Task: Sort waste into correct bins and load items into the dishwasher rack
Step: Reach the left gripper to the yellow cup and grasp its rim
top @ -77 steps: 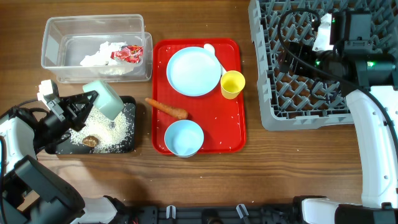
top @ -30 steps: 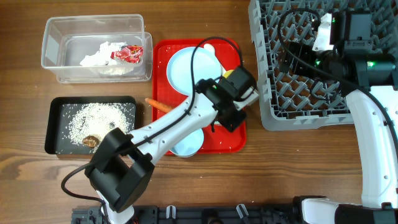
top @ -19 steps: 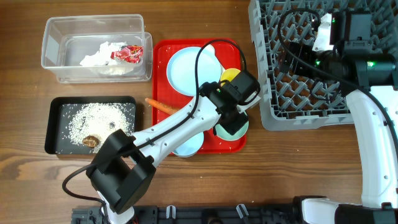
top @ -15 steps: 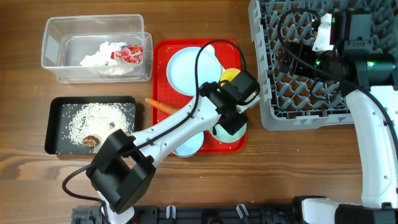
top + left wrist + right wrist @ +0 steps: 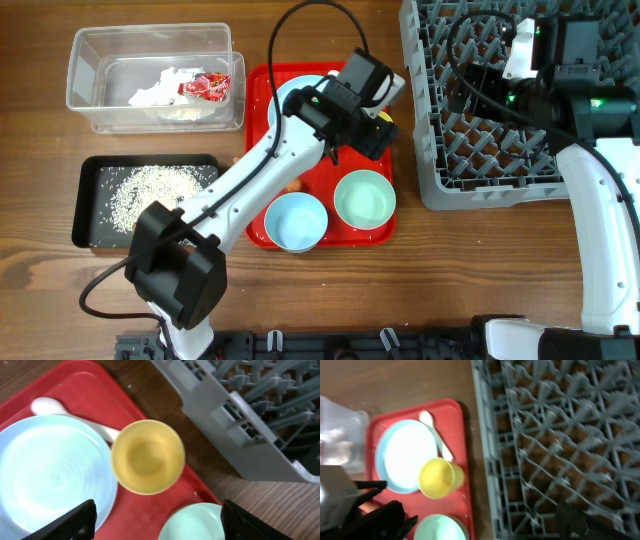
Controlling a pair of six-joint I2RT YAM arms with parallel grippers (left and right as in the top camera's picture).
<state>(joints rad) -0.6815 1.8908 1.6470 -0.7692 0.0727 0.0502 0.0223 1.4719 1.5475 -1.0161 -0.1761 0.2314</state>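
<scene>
Overhead view: the dishwasher rack (image 5: 480,100) fills the counter's (image 5: 480,270) far right corner; the right hand (image 5: 480,515) hangs above it, wide, empty. On the red tray (image 5: 360,238) the left hand (image 5: 159,510), wide and empty, hovers over the yellow cup (image 5: 147,456), presumably to grasp it.

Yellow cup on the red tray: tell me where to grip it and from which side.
Probably best: come straight down from above and pinch the wall of the yellow cup at its rim, one finger inside. It stands upright, mouth open. Take the edge facing the dishwasher rack: the spoon and plate crowd the opposite side.
</scene>
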